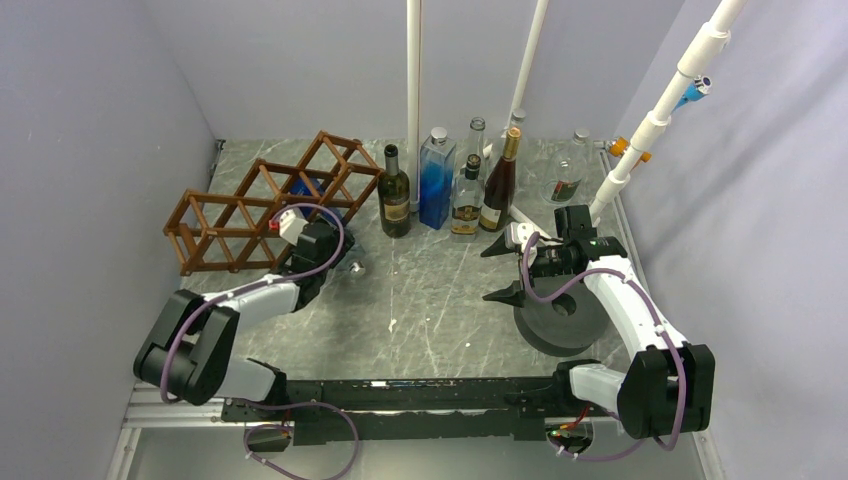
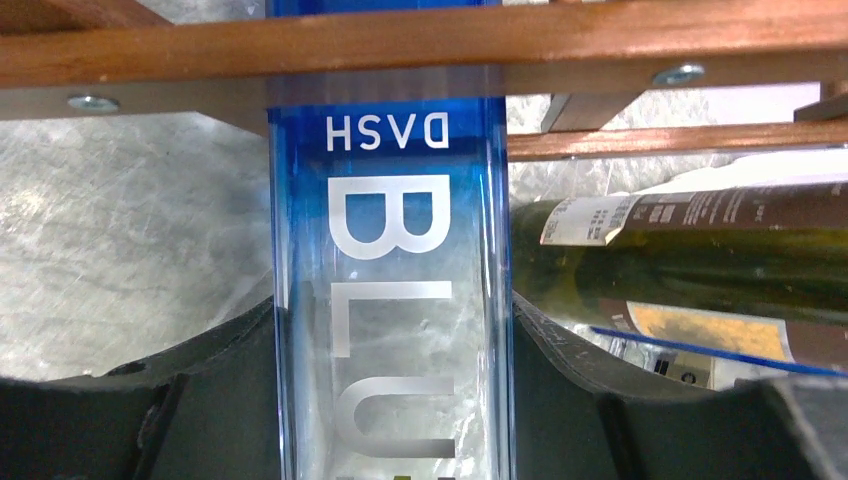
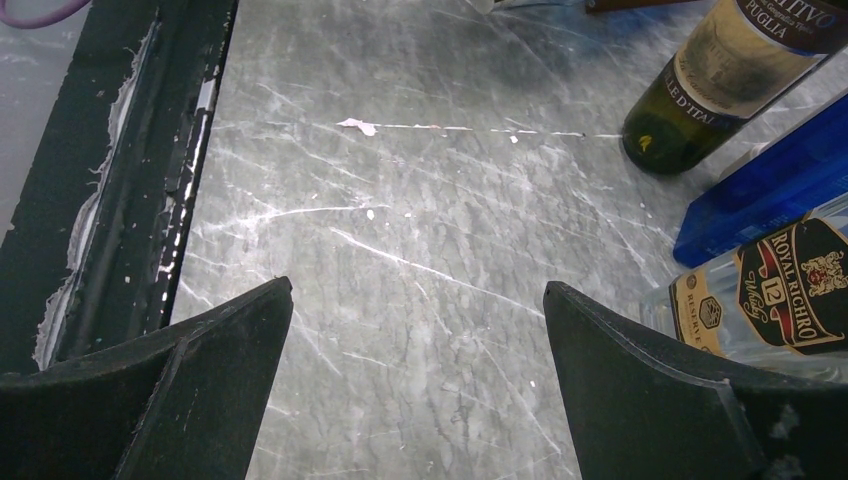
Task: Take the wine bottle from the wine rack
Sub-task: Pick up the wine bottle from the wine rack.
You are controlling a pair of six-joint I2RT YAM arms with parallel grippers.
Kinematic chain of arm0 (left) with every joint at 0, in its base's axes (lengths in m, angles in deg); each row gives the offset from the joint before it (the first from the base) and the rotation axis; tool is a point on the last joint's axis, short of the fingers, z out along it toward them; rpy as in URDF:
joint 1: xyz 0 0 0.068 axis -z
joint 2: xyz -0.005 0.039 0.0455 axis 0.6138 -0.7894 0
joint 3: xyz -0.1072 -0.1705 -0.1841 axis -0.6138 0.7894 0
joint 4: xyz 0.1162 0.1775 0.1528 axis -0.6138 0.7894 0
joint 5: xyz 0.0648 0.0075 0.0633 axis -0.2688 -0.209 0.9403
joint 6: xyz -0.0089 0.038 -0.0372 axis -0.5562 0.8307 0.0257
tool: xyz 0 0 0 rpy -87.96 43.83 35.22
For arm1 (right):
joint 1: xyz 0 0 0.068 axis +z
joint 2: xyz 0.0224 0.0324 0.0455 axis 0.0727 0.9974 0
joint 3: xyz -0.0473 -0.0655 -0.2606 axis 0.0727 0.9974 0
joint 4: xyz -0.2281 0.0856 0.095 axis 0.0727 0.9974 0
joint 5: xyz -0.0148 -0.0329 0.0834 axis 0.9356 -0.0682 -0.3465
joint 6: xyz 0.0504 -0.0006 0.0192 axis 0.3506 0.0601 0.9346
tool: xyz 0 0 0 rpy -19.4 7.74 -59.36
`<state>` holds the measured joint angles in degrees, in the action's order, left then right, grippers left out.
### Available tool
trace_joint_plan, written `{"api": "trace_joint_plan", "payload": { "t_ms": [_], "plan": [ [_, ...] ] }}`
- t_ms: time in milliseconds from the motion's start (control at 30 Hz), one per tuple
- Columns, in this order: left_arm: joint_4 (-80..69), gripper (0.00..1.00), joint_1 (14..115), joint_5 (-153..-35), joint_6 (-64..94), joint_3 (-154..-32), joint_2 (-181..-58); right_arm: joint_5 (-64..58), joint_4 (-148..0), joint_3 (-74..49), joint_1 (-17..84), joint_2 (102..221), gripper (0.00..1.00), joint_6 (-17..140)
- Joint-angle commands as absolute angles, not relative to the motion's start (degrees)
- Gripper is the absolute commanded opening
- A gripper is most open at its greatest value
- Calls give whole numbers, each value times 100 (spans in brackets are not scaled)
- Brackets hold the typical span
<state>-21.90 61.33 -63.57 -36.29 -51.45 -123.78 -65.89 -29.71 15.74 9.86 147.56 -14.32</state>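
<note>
The brown wooden wine rack stands at the back left, its sticks crossing the top of the left wrist view. A clear wine bottle with a blue tint and white lettering lies in one of the rack's cells and shows only as a blue patch from above. My left gripper is shut on it, both black fingers pressed against its sides. My right gripper hangs open over bare marble at the right, holding nothing.
Several bottles stand in a row at the back: a dark green one, a square blue one and a brown one. A grey round block lies under the right arm. White poles rise behind.
</note>
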Motion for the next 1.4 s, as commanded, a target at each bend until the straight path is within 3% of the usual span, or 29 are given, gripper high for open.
{"api": "trace_joint_plan", "payload": {
  "t_ms": [0, 1367],
  "plan": [
    [-2454, 0, 6215, -6614, -3365, -5084, -11817, -6718, -2907, 1449, 964, 14745, 99, -1634],
    [-994, 0, 7813, -5720, -3171, -4285, -9318, -6706, -2872, 1458, 962, 14751, 99, -1688]
  ]
}}
